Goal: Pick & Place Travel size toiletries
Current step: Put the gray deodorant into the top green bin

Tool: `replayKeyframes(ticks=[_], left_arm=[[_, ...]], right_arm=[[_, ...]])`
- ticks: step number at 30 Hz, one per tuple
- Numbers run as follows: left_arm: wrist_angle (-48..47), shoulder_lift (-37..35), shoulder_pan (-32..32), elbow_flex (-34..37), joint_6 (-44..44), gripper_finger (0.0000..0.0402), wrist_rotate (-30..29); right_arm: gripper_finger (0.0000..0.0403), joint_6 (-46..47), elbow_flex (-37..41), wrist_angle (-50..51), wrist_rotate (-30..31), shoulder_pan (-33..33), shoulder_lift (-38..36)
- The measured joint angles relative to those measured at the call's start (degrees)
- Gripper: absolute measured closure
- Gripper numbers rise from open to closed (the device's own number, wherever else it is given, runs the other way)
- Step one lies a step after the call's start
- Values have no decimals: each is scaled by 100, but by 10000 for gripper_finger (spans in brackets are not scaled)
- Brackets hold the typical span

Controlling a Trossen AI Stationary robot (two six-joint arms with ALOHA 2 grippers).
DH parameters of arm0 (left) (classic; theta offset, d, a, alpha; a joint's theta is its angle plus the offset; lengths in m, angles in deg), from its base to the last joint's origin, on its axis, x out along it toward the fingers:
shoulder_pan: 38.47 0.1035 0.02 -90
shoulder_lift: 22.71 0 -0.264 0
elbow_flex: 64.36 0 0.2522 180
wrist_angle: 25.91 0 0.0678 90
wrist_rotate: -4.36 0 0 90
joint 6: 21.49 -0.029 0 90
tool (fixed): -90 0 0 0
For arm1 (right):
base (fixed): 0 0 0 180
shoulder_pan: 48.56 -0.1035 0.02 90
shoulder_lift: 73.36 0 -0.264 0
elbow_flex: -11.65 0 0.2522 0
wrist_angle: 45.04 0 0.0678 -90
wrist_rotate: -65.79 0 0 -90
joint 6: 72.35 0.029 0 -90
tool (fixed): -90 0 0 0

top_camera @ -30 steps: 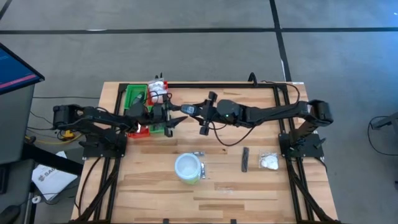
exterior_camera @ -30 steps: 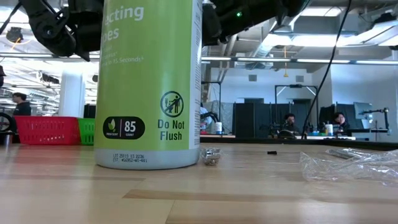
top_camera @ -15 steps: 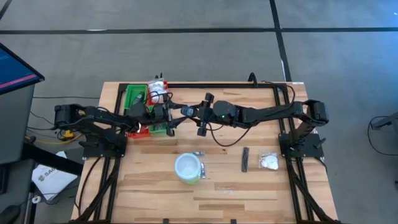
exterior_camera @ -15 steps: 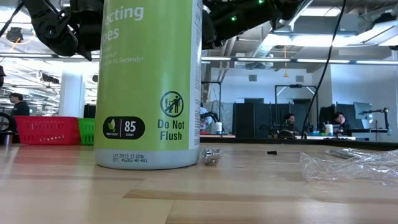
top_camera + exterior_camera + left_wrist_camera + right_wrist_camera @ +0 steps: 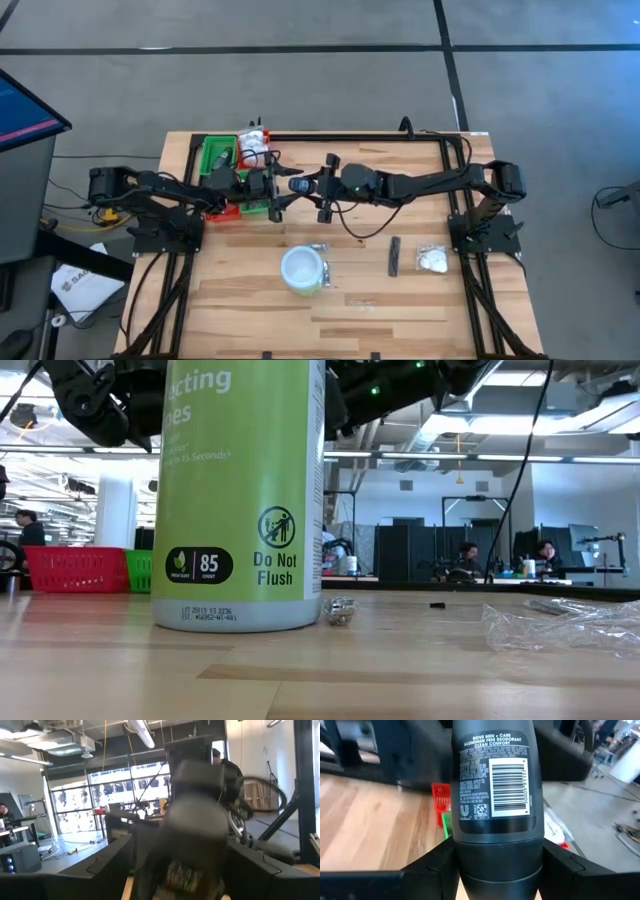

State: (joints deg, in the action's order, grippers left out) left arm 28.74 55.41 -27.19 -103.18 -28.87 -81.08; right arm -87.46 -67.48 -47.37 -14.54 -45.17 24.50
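A dark grey deodorant stick (image 5: 495,795) with a barcode label, one of the travel size toiletries, hangs above the table between my two arms (image 5: 297,185). My right gripper (image 5: 308,185) comes from the table's right and is shut on it. My left gripper (image 5: 280,193) faces it from the left and is open; in its wrist view the fingers (image 5: 107,867) stand on either side of the stick's free end (image 5: 192,820). A black stick (image 5: 394,255), a white packet in clear wrap (image 5: 433,261) and a small sachet (image 5: 320,247) lie on the table. My right gripper pinches the deodorant stick near its end (image 5: 497,862) between its two fingers (image 5: 432,867), one on each side. The fingers come about level from the table's right and lie along the stick. The stick juts out past the fingertips toward my left gripper, clear of the table.
The red and green compartment tray (image 5: 222,165), holding white packets (image 5: 255,150), sits at the far left under my left arm. The round white tub with a green side (image 5: 302,270) stands near the middle front and fills the low view (image 5: 240,490). Bare wood lies at the front.
My left gripper's fingers have spread wider while that arm kept its place. My right gripper has edged toward the table's left with the deodorant stick, which stays clear of the table.
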Motion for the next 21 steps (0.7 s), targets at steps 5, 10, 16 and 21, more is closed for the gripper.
replayKeyframes(ticks=[5,10,16,21], left_arm=[[-15,133,0,-1,21,138,31],[-45,383,2,-68,31,146,137],[-8,523,4,-180,23,169,138],[-31,523,4,-184,-29,202,258]], right_arm=[[214,15,-1,-89,-59,-2,53],[213,13,-36,-111,-81,-23,46],[213,15,-36,-31,-68,-37,46],[211,61,-45,44,-83,-37,44]])
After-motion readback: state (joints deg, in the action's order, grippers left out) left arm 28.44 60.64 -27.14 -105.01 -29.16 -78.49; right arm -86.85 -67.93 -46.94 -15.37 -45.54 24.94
